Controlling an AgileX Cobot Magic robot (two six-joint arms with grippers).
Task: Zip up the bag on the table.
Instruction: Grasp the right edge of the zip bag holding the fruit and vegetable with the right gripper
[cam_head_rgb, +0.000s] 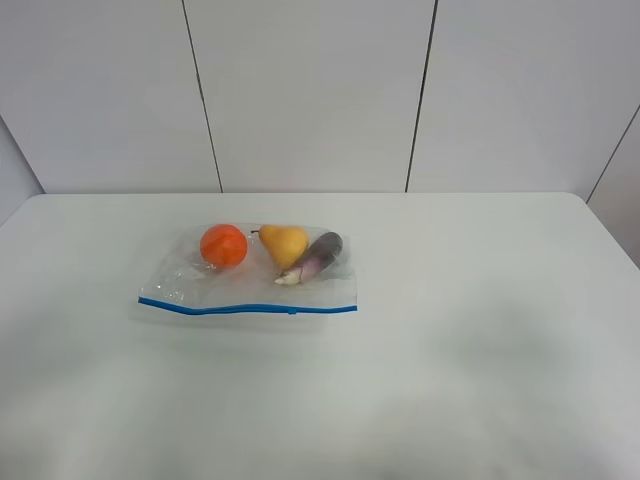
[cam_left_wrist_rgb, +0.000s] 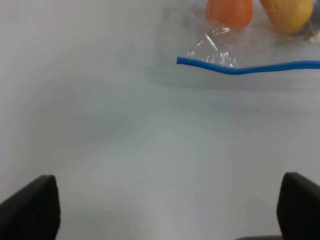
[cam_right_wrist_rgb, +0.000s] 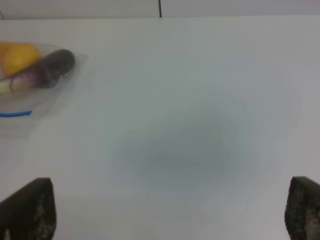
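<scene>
Exterior high: bag (cam_head_rgb: 240, 285) lies flat on the white surface (cam_head_rgb: 480, 340), left of centre and in the far half, well clear of every edge. Blue zipper strip (cam_head_rgb: 248, 308) runs along the bag's near long edge, roughly parallel to the surface's far edge. Inside, left to right: orange (cam_head_rgb: 223, 245), pear (cam_head_rgb: 284, 243), eggplant (cam_head_rgb: 314, 257), all bunched toward the far side, away from the strip. Can't tell whether the zip is sealed. Wide bare surface to the right of the bag and on the near side; a narrower band on the left and behind it. Rounded corners show at the far left and far right, against the wall panels. Left wrist: left fingers (cam_left_wrist_rgb: 30, 210) are spread wide, nothing between them, above bare surface short of the bag. The strip's end (cam_left_wrist_rgb: 181, 60) is ahead and off to one side, with the strip bowed slightly; crinkled film (cam_left_wrist_rgb: 215, 47), orange (cam_left_wrist_rgb: 229, 11) and pear (cam_left_wrist_rgb: 286, 12) sit beyond it. Right wrist: right fingers (cam_right_wrist_rgb: 27, 207) are also spread wide and empty, over bare surface, well apart from the bag. Only the bag's eggplant (cam_right_wrist_rgb: 47, 70) end is in frame, plus part of the pear (cam_right_wrist_rgb: 17, 56) and a short stub of strip (cam_right_wrist_rgb: 15, 114).
</scene>
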